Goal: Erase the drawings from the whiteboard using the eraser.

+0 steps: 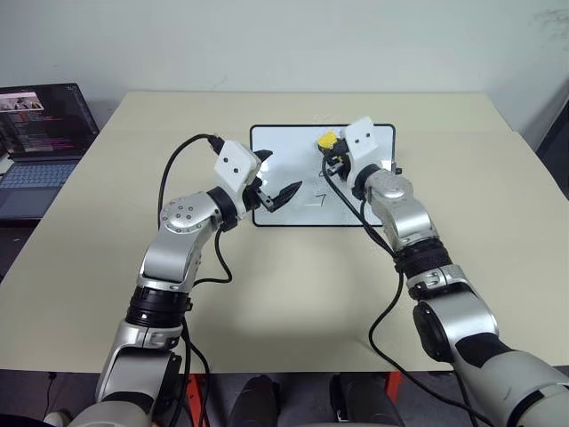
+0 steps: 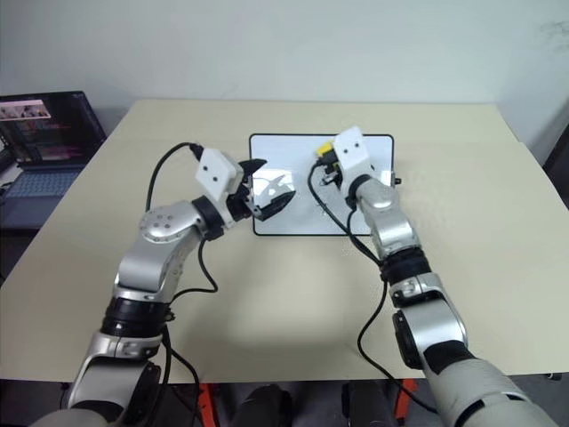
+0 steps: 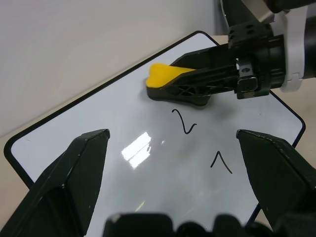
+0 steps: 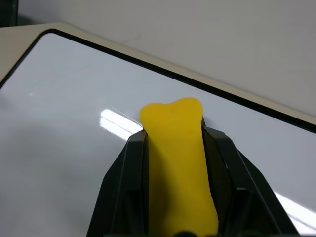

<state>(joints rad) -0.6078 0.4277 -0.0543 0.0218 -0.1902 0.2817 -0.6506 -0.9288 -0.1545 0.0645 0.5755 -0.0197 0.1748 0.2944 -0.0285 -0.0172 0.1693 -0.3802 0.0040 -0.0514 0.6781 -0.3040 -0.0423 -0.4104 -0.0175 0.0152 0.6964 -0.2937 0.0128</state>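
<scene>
From the head camera, the whiteboard (image 1: pixel 267 178) stands propped up in the middle of the beige surface (image 1: pixel 107 267), far enough in that both arms reach it comfortably. The right gripper (image 1: pixel 332 153) sits over the board's upper middle with its jaws clenched on the eraser (image 1: pixel 327 140), the yellow top poking out so the dark underside faces the board. The left gripper (image 1: pixel 277 194) hovers at the board's left-hand edge with its jaws released and nothing between them, which I'd guess is there to pin the board down if it slides (it isn't clearly touching it, though). A laptop (image 1: pixel 40 142) sits off to the far left, out of the way. Left wrist view: looking between its own spread fingers, you get the best look at the drawings (image 3: pixel 183 123), a squiggle and a small caret-like mark lower down, both just beside the eraser and not yet wiped. If there's a third mark I can't find it. The eraser looks pressed flat on the board right above the squiggle, so the next swipe probably needs to come down across those two. Right wrist view: the yellow block is wedged snug between the black fingers, with glossy board behind it and its black frame running across.
</scene>
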